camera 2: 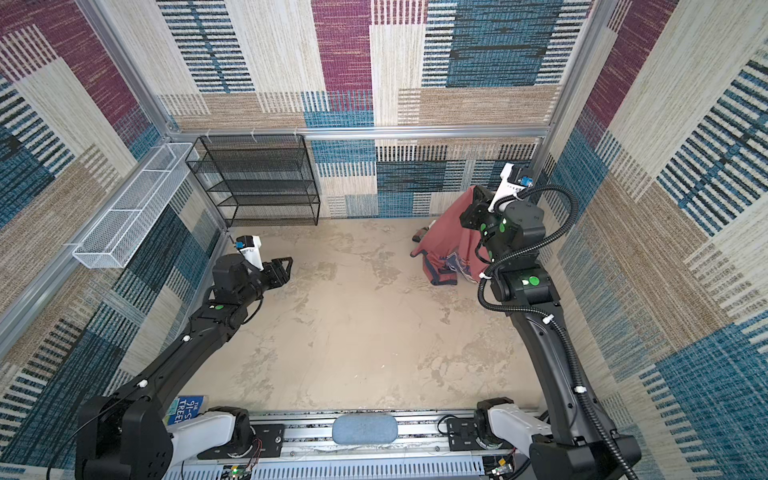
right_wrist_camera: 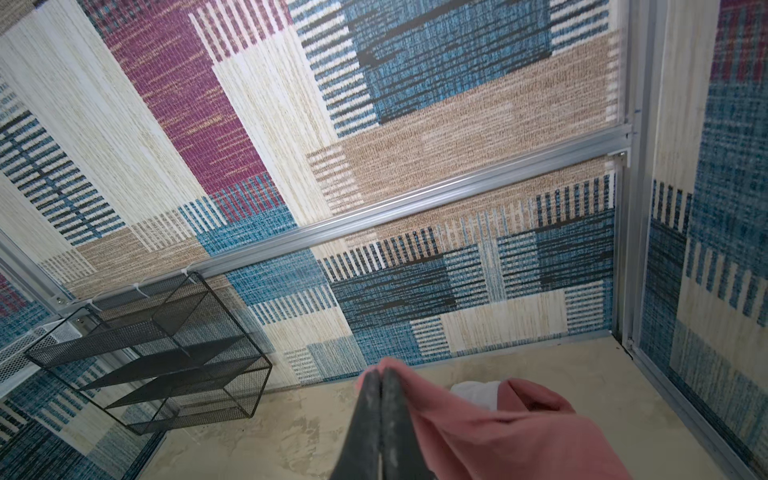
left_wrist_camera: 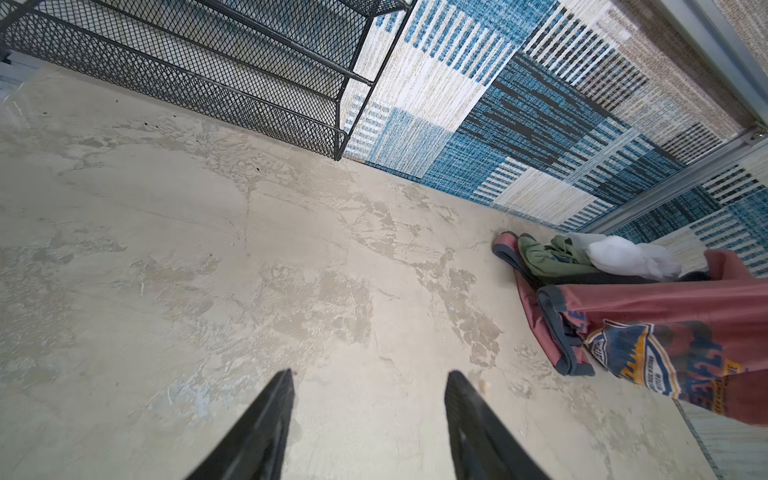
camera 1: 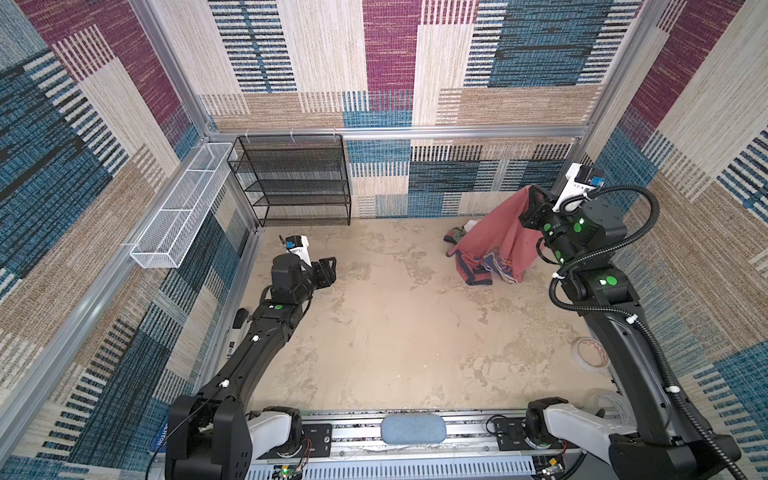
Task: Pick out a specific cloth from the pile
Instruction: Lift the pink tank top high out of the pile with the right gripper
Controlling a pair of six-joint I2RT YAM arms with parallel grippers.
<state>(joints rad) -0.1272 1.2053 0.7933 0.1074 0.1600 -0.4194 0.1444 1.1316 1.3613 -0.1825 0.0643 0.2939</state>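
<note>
The right tool [right_wrist_camera: 380,374] is pinching one edge of the faded red sleeveless shirt with navy-blue trim [camera 1: 494,237], its jaws pressed together on the fabric with no gap showing between them. It is holding that edge high above the mottled beige worktop [camera 1: 395,324], near the back right corner of the patterned enclosure, so the shirt is hanging from the grip like a tent. Lifting it this way is probably meant to let its own weight peel it off its neighbours.

The shirt is not yet free. Its lower part, showing a blue and yellow badge print, is resting on the worktop, and a navy-trimmed fold is lying against the crumpled olive green garment [left_wrist_camera: 544,257]. The soft plain white garment [left_wrist_camera: 623,253] is sitting just behind the olive one, and together they are making up what is left of the small pile [camera 1: 461,230] against the back wall.

The left tool [left_wrist_camera: 370,374] is hovering low over bare worktop with its jaws spread and nothing between them, well apart from the pile and near the black wire-mesh shelf rack [camera 1: 291,178]. Parked there, it is keeping out of the lift while staying available to hold the other garments down if they start coming along.
</note>
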